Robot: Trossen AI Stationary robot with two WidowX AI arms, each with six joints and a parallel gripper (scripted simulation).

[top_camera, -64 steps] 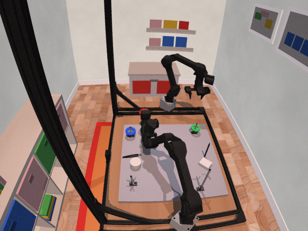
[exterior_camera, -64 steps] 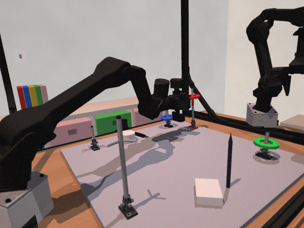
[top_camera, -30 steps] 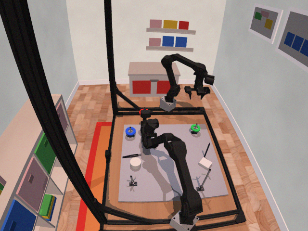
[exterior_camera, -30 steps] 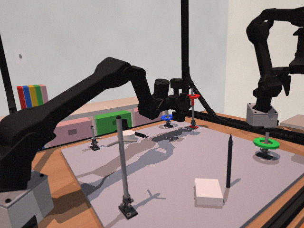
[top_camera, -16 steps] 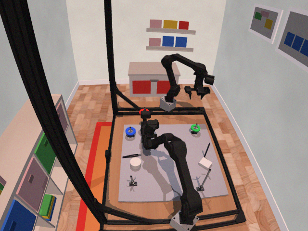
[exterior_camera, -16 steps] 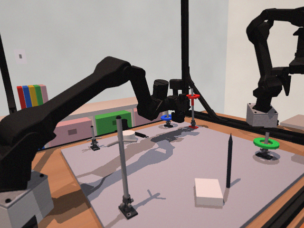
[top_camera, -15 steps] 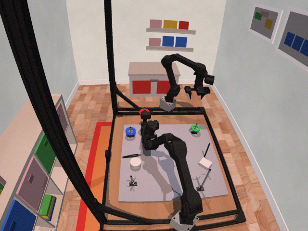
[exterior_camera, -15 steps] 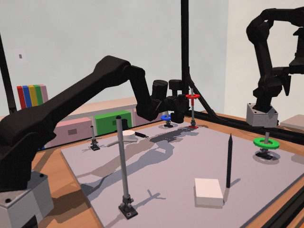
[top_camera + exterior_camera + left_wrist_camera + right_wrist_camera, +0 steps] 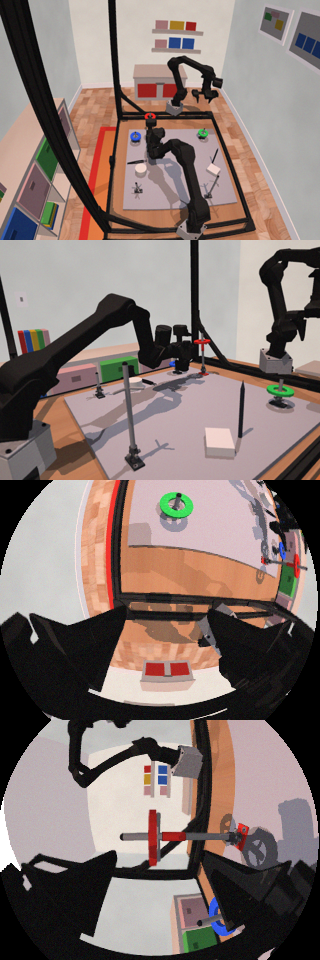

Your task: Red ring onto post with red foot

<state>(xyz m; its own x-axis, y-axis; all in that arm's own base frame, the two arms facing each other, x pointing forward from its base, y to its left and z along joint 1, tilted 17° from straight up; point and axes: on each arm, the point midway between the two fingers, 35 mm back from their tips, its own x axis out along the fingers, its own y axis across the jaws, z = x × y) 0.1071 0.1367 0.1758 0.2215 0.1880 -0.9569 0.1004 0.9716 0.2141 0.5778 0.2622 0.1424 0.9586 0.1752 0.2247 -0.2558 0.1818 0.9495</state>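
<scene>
The red ring (image 9: 148,114) sits level around the thin grey post, high up near its top (image 9: 202,341). The post's red foot (image 9: 203,373) stands on the far edge of the grey mat. The pins under the ring are too small to make out. My right gripper (image 9: 190,349) is open just beside the ring, fingers apart from it. In the right wrist view the ring (image 9: 154,836) stands ahead of the spread fingers with the post through its hole. My left gripper (image 9: 204,96) is open and empty, raised high off the table at the back.
A blue ring (image 9: 133,134) and a green ring (image 9: 201,134) sit on their own posts. Two bare posts (image 9: 137,188) (image 9: 212,187) stand near the front. A white cylinder (image 9: 140,169), tweezers (image 9: 136,161), a white block (image 9: 213,169) and an upright black pen (image 9: 241,409) are on the mat.
</scene>
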